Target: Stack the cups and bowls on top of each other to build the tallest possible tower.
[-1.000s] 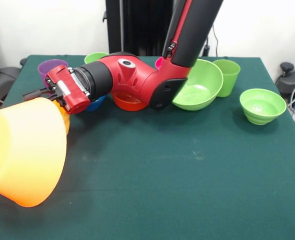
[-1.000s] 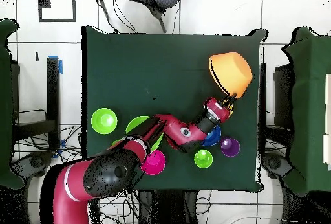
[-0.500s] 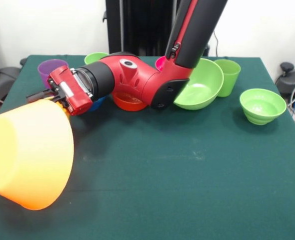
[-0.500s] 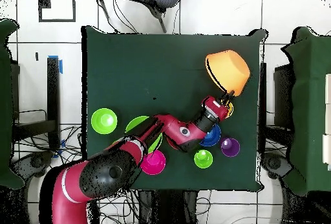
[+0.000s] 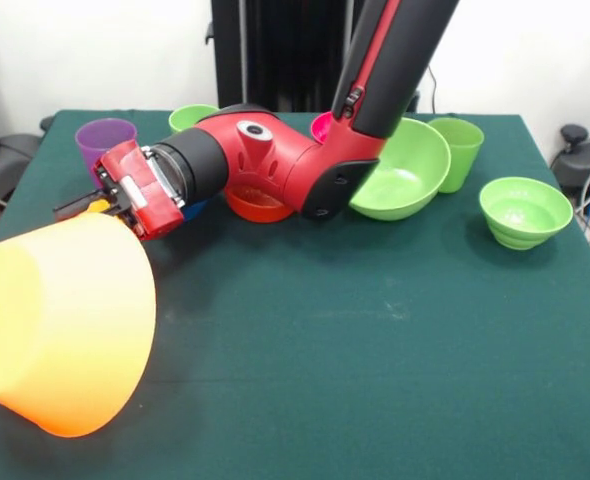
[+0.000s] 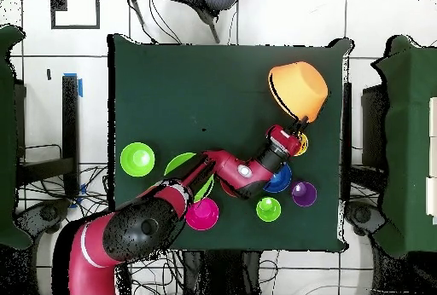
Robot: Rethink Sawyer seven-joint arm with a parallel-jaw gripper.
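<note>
Green cloth covered the table (image 5: 375, 340), with the huge orange bowl (image 5: 60, 325) the landmark, tipped on its side at one table edge, mouth turned toward the arm. Just behind its rim sat the gripper (image 5: 93, 204), fingers apparently pinching that rim, though the grip was partly hidden. Beyond the gripper lay the purple cup, the large green bowl, then the small green bowl.

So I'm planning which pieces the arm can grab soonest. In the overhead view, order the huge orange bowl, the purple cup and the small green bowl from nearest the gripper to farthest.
1. Huge orange bowl: right at the gripper, just above it.
2. Purple cup: a little below the gripper, near the table's right edge.
3. Small green bowl: far off at the left.
</note>
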